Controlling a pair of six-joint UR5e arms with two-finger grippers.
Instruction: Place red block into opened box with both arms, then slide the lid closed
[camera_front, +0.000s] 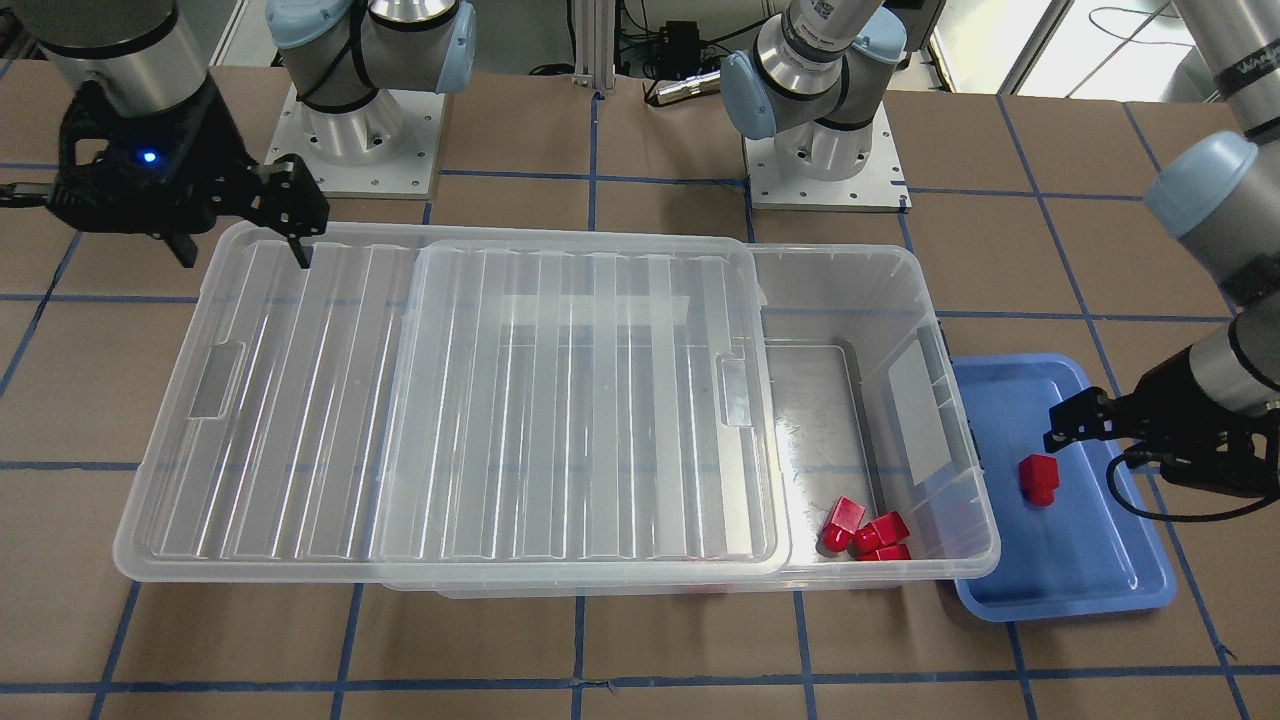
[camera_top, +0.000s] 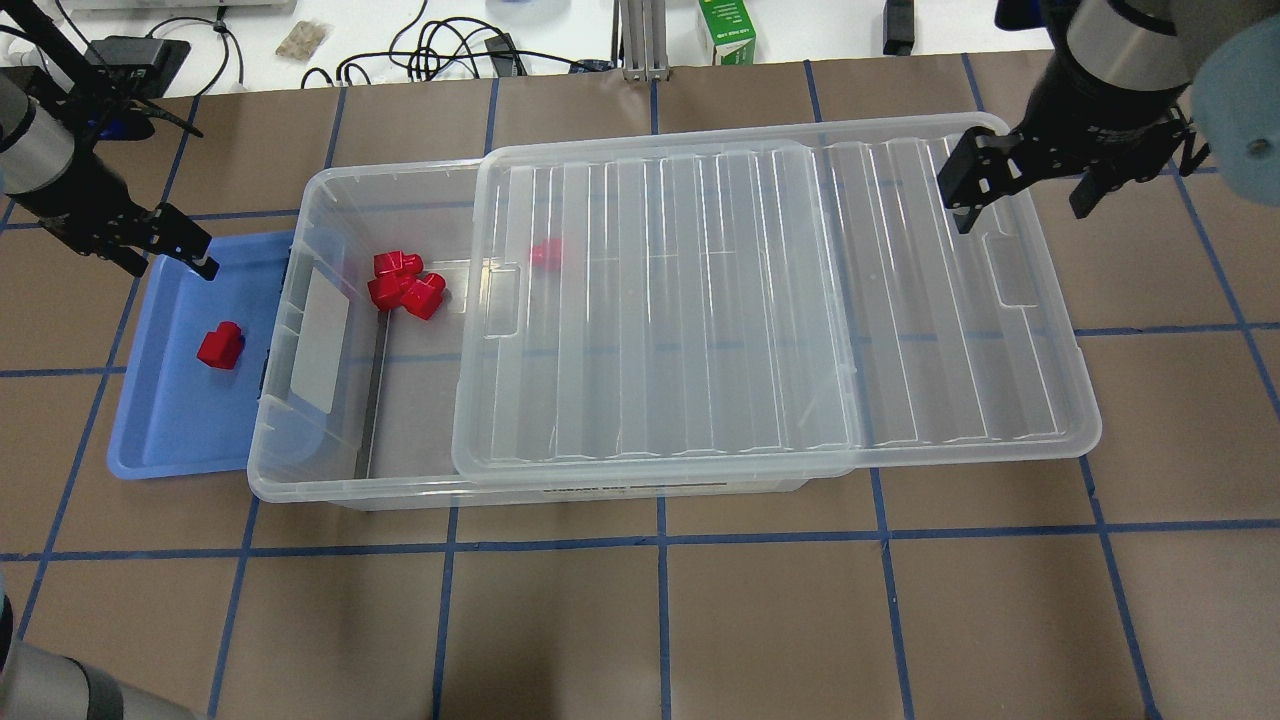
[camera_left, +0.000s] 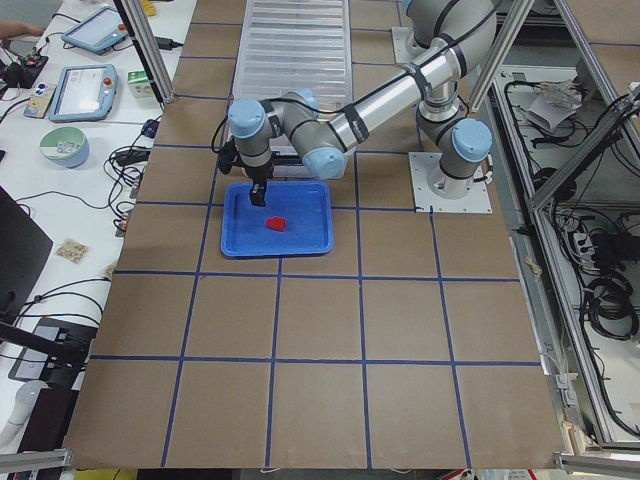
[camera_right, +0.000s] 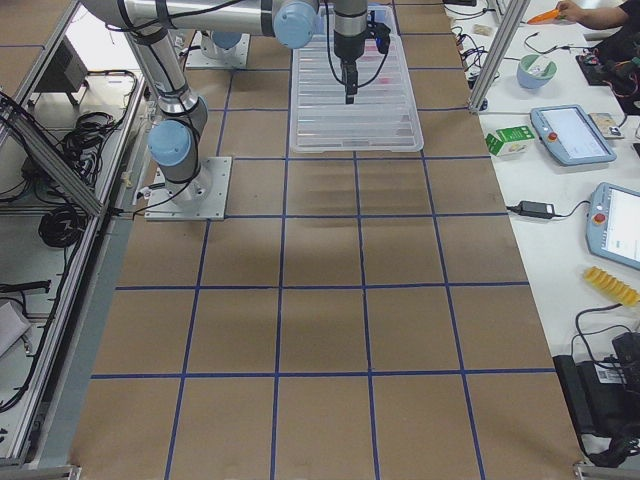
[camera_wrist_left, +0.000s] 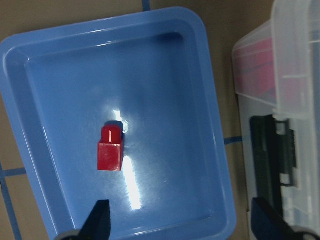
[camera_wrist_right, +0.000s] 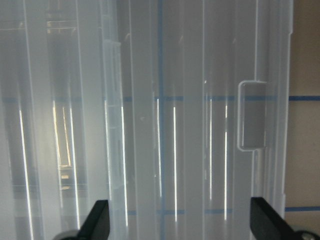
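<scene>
While left fingers (camera_wrist_left: 101, 220) hang spread over the red block (camera_wrist_left: 110, 150), right fingers (camera_wrist_right: 98, 220) (also spread) overhang lid (camera_wrist_right: 175, 100).

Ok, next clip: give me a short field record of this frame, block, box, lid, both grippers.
red block: lying in blue tray, not gripped
box: uncovered at tray end, other red blocks inside
lid: on box, slid toward robot's right, overhanging that end
left gripper: open, above tray near red block
right gripper: open, above lid's overhanging end
</scene>
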